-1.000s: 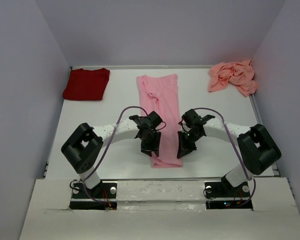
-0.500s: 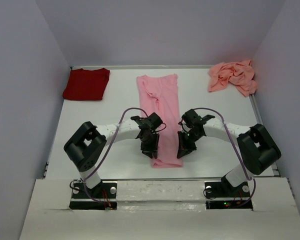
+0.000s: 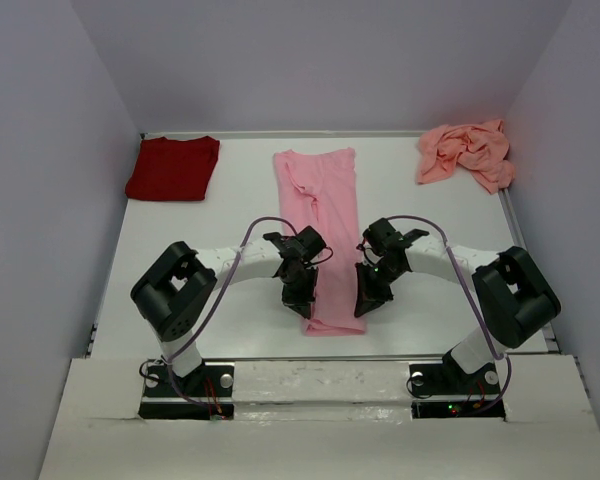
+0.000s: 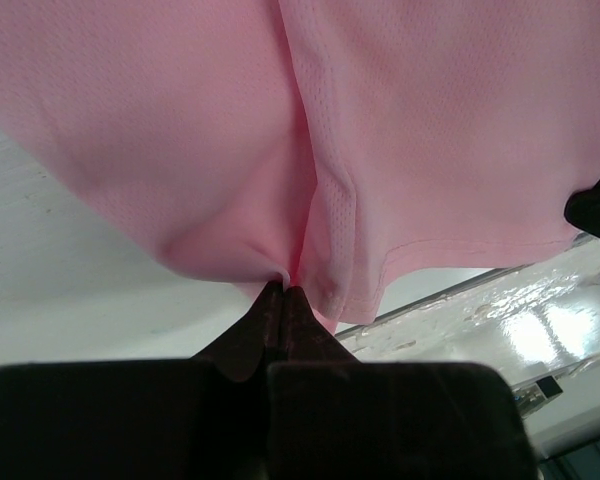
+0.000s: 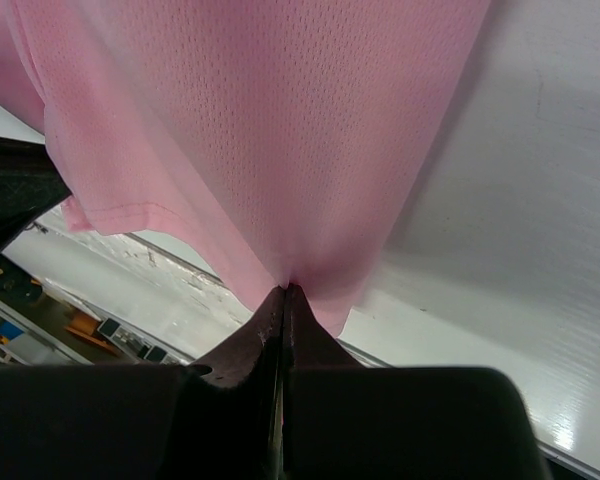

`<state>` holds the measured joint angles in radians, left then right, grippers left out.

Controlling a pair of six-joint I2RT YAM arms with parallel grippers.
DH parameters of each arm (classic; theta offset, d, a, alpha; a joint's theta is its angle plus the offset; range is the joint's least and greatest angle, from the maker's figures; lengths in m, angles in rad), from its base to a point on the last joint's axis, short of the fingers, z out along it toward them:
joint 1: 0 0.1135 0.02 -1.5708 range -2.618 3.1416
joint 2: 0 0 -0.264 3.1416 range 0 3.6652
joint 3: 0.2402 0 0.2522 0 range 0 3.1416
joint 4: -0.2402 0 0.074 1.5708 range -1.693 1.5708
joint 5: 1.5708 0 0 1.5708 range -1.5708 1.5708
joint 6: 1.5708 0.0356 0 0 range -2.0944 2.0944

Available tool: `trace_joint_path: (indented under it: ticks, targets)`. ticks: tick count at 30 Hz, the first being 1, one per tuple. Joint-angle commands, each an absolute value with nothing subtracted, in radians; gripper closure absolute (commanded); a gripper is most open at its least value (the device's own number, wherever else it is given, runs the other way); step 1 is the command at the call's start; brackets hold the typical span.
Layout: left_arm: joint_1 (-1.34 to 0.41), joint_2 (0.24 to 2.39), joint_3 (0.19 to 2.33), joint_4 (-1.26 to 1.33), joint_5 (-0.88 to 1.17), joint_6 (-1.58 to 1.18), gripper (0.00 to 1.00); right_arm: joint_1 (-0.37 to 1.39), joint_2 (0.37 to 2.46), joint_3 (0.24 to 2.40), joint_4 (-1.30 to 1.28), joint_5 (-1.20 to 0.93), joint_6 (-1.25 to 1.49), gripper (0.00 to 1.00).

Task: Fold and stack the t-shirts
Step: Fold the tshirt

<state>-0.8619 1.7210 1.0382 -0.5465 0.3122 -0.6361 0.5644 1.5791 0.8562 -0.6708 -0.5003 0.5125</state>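
Left gripper (image 3: 303, 303) has pinched shut since a second ago, and its arm's elbow slid a bit toward the middle. Its jaws are now pressed together on the near-left corner of the light pink t-shirt (image 3: 320, 200), with cloth creasing right at the tips. Right gripper (image 3: 364, 303) is clamped the same way on the near-right corner. That shirt lies as a long folded strip down the middle of the tabletop (image 3: 180, 270), ending close to the near edge. Dark red t-shirt (image 3: 173, 167) sits folded in the far-left corner, and the salmon-pink t-shirt (image 3: 467, 152) is crumpled in the far-right one.
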Motion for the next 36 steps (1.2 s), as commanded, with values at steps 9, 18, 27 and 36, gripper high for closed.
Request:
trace_joint_path:
  ticks: [9,18,27,36]
  targets:
    - [-0.844,1.692,1.000,-0.584,0.325,-0.615,1.00,0.575,1.568,0.910,-0.715,-0.453,0.488,1.00]
    - [-0.799,1.654,0.960,-0.594,0.322,-0.604,1.00,0.554,1.552,0.887,-0.736,-0.430,0.468,1.00]
    - [-0.758,1.623,0.936,-0.609,0.308,-0.581,1.00,0.526,1.552,0.893,-0.750,-0.419,0.453,1.00]
    - [-0.752,1.614,0.914,-0.603,0.310,-0.578,1.00,0.517,1.540,0.881,-0.759,-0.405,0.446,1.00]
